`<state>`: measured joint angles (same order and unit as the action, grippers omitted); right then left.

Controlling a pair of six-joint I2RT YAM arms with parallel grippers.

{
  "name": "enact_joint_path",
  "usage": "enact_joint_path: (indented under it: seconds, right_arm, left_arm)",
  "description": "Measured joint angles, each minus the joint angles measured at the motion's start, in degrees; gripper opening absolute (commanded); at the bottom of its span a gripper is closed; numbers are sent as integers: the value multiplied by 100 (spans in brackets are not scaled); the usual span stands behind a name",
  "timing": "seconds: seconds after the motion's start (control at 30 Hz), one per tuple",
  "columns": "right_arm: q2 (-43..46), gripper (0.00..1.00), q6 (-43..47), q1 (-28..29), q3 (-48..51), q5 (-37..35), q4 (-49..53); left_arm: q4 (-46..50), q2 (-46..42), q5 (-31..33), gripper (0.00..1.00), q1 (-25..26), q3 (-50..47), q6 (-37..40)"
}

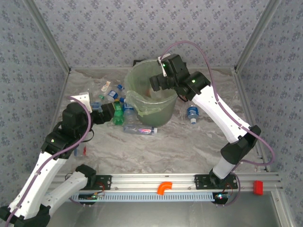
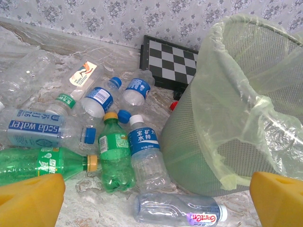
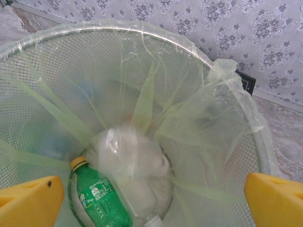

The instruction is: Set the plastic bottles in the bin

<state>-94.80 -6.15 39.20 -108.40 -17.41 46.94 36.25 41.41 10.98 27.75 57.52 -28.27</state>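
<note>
- The left gripper (image 1: 100, 116) hangs high at the left of the table with its yellow fingers (image 2: 29, 201) spread wide and nothing between them.
- The plastic bottles (image 2: 102, 127) lie heaped on the table just ahead of it, between this gripper and the bin (image 2: 189, 132). The left arm is plainly the nearer one to them.
- In the left wrist view the closest is a clear bottle with a pink label (image 2: 177, 213), right under the open jaws. Its long axis runs from one finger toward the other, cap to the right, so I judge the wrist must turn before the jaws can close across its body.
- Beyond it a small green bottle (image 2: 113, 156) and a blue-labelled bottle (image 2: 144, 151) lie side by side, caps pointing away from the gripper.
- The pink-labelled bottle's lower edge is cut off by the frame, and the clear bottles at the far left are hard to tell apart.
- A chessboard (image 2: 173, 59) sits behind the bin, partly hidden by it.
- The right gripper (image 3: 151, 201) hovers over the bin's mouth, fingers wide apart and empty. A green bottle in the bin (image 3: 102, 201) lies below it, base cut off, on crumpled liner.
- A lone blue-labelled bottle (image 1: 191, 114) lies right of the bin, nearer the right arm.
</note>
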Motion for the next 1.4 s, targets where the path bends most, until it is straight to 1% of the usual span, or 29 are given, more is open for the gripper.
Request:
enact_joint_path:
  seconds: [0.17,0.5,0.7,0.8,0.9,1.03,1.17,1.3,1.4]
  right_arm:
    - [162,100,0,50,105,-87,-63]
    - [999,100,-28,70,811,-177,-470]
    - [1460,100,-192,57,1475,-229,-669]
    - [1753,100,-306,-55,1954,-236,-780]
    - [2103,100,-503,-407,2507,-151,-907]
    - [2553,100,-833,-1062,3206,35,-1040]
    - [2861,100,-1145,-1731,3893,407,-1248]
    - [2863,90,-1379,-2350,4559,968,-1519]
    - [2575,89,-1493,-2643,4804,1399,-1635]
  left_arm:
    - [0,26,0,100,0,0,-2]
    - [2,74,-2,100,0,-59,-9]
    - [0,76,-2,100,0,-223,-74]
    - [0,76,-42,100,0,-352,-116]
    - [-4,94,-140,100,0,-407,-136]
    - [-48,149,-284,100,0,-411,-131]
    - [-195,151,-459,100,0,-439,-116]
    - [-358,151,-643,100,0,-479,-114]
    - [-476,151,-763,100,0,-573,-116]
